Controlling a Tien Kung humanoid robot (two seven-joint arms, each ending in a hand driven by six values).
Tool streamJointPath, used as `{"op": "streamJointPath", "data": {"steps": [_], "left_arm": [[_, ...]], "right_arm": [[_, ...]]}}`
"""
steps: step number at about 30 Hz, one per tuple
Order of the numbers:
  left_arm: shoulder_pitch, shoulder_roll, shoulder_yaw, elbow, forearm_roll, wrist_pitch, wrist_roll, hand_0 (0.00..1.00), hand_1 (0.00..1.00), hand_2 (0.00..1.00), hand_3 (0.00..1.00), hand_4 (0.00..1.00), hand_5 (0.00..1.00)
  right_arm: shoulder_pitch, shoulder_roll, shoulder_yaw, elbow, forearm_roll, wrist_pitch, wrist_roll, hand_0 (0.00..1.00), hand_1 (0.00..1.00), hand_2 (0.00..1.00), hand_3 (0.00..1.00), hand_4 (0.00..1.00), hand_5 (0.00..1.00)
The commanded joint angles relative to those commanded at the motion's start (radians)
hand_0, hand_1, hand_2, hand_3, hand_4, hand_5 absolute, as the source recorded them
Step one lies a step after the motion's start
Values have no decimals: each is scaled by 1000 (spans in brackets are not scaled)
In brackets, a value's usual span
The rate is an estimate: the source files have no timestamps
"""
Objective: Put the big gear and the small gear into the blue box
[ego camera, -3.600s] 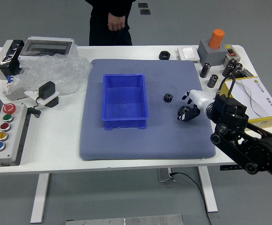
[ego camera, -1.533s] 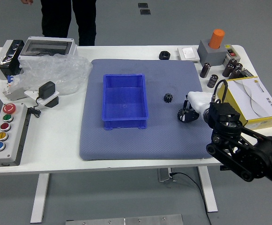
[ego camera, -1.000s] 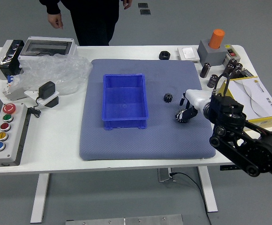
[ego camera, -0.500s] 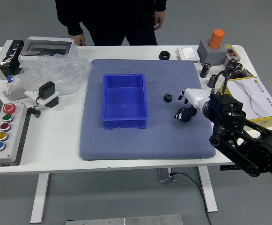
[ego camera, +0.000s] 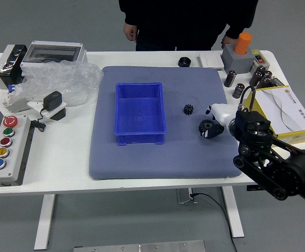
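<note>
Shifted rightward, the person point(ego camera: 186, 21) stands beyond the right hand point(ego camera: 224, 114), its hold impossible to tell; the big gear point(ego camera: 206, 126) beside it, likely rigid, suits rim-pinching.

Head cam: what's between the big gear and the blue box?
The small black gear, a little higher up, is on the grey mat between the big gear and blue box, in the head view.

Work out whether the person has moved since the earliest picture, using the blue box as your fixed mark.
Yes, to the right: the person stood behind the blue box then, and is now mostly past its right side.
</note>
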Motion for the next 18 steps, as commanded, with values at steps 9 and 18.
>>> {"op": "streamJointPath", "data": {"steps": [9,18], "left_arm": [[-1,-1,1,0,-2,0,0,814,800,808,837,632,280],[-1,-2,2,0,-4,0,1,814,800,808,837,632,280]], "right_arm": [[-2,12,-8,-31,-11,-44,0,630,557,644,694,860,416],[-7,21,-17,-42,-11,-69,0,608,507,566,622,823,402]]}}
